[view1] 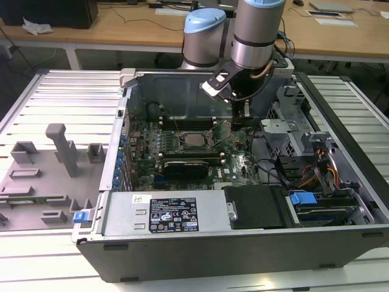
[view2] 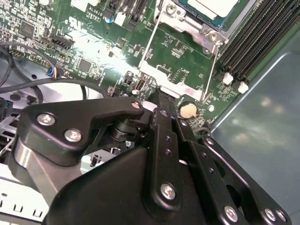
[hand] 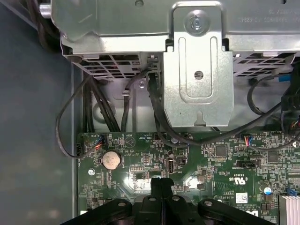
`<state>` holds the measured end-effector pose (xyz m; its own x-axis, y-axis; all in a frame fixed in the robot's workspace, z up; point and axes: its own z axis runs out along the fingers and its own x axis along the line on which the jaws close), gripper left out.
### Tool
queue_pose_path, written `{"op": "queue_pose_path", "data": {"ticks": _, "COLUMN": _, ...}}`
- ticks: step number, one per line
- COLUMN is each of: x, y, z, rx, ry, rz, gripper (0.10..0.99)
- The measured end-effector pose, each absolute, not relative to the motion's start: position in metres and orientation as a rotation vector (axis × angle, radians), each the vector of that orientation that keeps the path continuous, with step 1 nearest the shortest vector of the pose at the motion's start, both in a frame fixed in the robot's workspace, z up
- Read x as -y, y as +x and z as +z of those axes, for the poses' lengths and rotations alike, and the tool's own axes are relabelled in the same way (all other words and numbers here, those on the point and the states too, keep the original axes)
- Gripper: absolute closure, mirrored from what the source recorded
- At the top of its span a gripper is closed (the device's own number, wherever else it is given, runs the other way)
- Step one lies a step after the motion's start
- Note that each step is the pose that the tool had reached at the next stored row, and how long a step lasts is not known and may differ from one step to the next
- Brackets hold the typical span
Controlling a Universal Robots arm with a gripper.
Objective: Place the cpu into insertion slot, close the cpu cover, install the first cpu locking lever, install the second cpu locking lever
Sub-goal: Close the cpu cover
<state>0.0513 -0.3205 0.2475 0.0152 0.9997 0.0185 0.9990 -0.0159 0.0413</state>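
Silvery-grey square cpu (view1: 195,140), lying flat on green motherboard (view1: 238,163), black fingers (hand: 156,187) closed together above the board

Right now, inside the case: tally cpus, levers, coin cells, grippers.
cpu: 1
levers: 2
coin cell: 1
gripper: 1
Total: 5
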Motion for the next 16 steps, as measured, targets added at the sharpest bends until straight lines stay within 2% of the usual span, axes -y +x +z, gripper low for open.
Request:
{"op": "queue_pose_path", "data": {"ticks": 3, "x": 0.321, "y": 0.051, "z": 0.247, "rx": -2.193, "ry": 2.228, "rz": 0.063, "gripper": 0.98}}
{"op": "queue_pose_path", "data": {"ticks": 7, "x": 0.321, "y": 0.053, "z": 0.247, "rx": -2.241, "ry": 2.278, "rz": -0.047, "gripper": 0.98}}
{"op": "queue_pose_path", "data": {"ticks": 16, "x": 0.32, "y": 0.036, "z": 0.247, "rx": -2.243, "ry": 2.28, "rz": -0.052, "gripper": 0.98}}
